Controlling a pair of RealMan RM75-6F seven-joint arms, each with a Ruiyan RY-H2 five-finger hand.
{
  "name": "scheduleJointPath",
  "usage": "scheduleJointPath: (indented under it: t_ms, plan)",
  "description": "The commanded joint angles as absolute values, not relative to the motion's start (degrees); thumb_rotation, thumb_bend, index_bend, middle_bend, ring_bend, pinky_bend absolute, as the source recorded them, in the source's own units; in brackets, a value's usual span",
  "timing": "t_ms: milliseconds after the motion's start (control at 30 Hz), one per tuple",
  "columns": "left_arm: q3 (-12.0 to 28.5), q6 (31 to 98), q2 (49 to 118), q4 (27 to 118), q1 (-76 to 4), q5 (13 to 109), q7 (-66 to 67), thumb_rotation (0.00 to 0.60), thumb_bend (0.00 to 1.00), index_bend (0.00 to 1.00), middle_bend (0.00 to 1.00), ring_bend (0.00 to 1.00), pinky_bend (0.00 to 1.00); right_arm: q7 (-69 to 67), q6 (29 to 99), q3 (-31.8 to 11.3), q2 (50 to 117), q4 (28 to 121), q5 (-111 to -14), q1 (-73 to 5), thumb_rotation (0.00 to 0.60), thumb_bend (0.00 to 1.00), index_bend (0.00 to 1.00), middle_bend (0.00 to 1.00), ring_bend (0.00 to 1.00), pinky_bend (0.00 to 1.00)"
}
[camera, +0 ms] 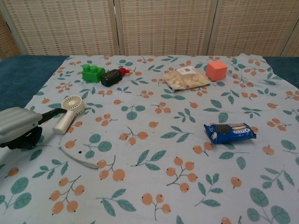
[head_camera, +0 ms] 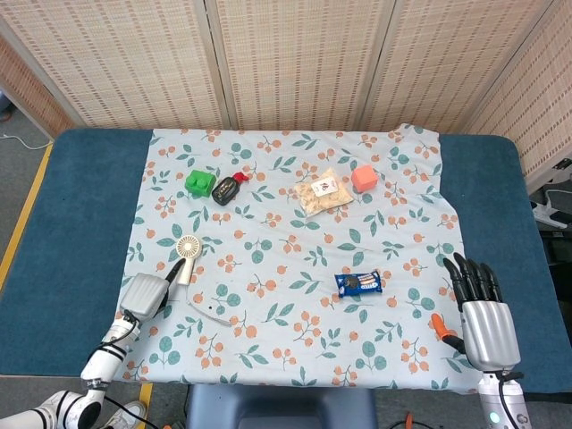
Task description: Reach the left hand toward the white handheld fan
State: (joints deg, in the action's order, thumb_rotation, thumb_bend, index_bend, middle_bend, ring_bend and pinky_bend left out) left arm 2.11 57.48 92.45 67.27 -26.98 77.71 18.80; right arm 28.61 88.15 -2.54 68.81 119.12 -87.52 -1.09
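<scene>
Chest view first, nearest things: left robot hand [camera: 18, 127] low at the near left edge of the cloth, holding nothing, dark fingers pointing toward the fan; whether those fingers are spread or curled, cannot tell. Right robot hand [head_camera: 483, 308] held well above the near right corner of the desk [head_camera: 80, 214], fingers straight and apart, released. Just past the left fingertips, white handheld fan [camera: 69, 112] lying flat on the floral cloth [camera: 159, 140], handle slanting toward the near left, round grilled head farther back. Looks like light, stiff plastic, smooth and a little slippery; grille probably the fragile part. Best taken around the handle, not the head. Beside it, nearer, a thin white curved strap [camera: 77, 157], apparently loose on the cloth. Mid cloth to the right, blue biscuit packet [camera: 229, 132]. Farthest back, green block [camera: 93, 73], dark small bottle [camera: 112, 77], snack bag [camera: 186, 78], pink cube [camera: 216, 70].
</scene>
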Motion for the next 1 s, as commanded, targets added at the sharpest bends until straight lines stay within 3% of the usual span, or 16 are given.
scheduleJointPath:
  t_ms: [33, 167, 333, 400, 533, 600, 667, 700, 767, 867, 1000]
  plan:
    - [2.0, 57.3, 92.7, 67.1, -27.2, 77.6, 19.4, 0.600, 0.95, 0.00, 0.94, 0.84, 1.00, 28.6, 88.2, -2.5, 68.8, 119.1, -87.5, -1.1, 0.600, 0.19, 0.00, 0.00, 0.00, 0.00]
    - [2.3, 60.0, 92.3, 68.2, -27.0, 78.9, 19.2, 0.600, 0.95, 0.00, 0.94, 0.84, 1.00, 28.6, 88.2, -2.5, 68.8, 119.1, -87.5, -1.1, 0.600, 0.19, 0.00, 0.00, 0.00, 0.00]
    - [1.5, 70.0, 89.5, 73.7, -25.3, 85.8, 17.5, 0.600, 0.91, 0.00, 0.92, 0.83, 1.00, 28.8, 88.2, -2.5, 68.8, 119.1, -87.5, -1.1, 0.600, 0.19, 0.00, 0.00, 0.00, 0.00]
    - [1.0, 73.7, 87.6, 77.0, -24.3, 88.3, 17.4, 0.600, 0.85, 0.00, 0.89, 0.81, 0.99, 28.9, 88.2, -2.5, 68.9, 119.2, -87.5, -1.1, 0.600, 0.19, 0.00, 0.00, 0.00, 0.00]
    - [-2.4, 79.4, 80.7, 87.4, -20.6, 91.9, 17.3, 0.600, 0.63, 0.00, 0.77, 0.71, 0.93, 29.2, 88.4, -2.4, 68.9, 119.3, -87.8, -1.0, 0.600, 0.19, 0.00, 0.00, 0.00, 0.00]
    - [-5.7, 82.0, 76.2, 92.5, -17.5, 93.3, 15.1, 0.600, 0.52, 0.00, 0.62, 0.57, 0.80, 29.2, 88.7, -2.4, 68.8, 119.4, -88.0, -0.9, 0.600, 0.19, 0.00, 0.00, 0.00, 0.00]
    - [-9.0, 84.7, 72.2, 95.9, -14.3, 94.2, 13.7, 0.600, 0.43, 0.00, 0.31, 0.26, 0.50, 29.3, 88.8, -2.4, 68.7, 119.5, -88.1, -0.8, 0.600, 0.18, 0.00, 0.00, 0.00, 0.00]
    - [-9.5, 85.2, 71.6, 96.3, -13.7, 94.3, 13.5, 0.600, 0.41, 0.00, 0.20, 0.16, 0.40, 29.3, 88.9, -2.4, 68.7, 119.5, -88.1, -0.7, 0.600, 0.18, 0.00, 0.00, 0.00, 0.00]
    - [-10.1, 85.9, 70.7, 96.9, -13.0, 94.6, 13.1, 0.599, 0.38, 0.00, 0.08, 0.05, 0.26, 29.4, 88.9, -2.4, 68.7, 119.5, -88.1, -0.7, 0.600, 0.19, 0.00, 0.00, 0.00, 0.00]
    - [-11.6, 91.3, 68.9, 97.2, -8.6, 94.1, 9.6, 0.568, 0.33, 0.00, 0.00, 0.00, 0.11, 29.5, 88.7, -2.4, 68.8, 119.5, -87.9, -0.8, 0.600, 0.19, 0.00, 0.00, 0.00, 0.00]
    - [-10.8, 95.4, 66.0, 96.1, -6.2, 94.4, 5.2, 0.483, 0.31, 0.00, 0.00, 0.00, 0.09, 28.8, 87.0, -2.3, 69.4, 119.1, -87.6, -1.6, 0.600, 0.19, 0.00, 0.00, 0.00, 0.00]
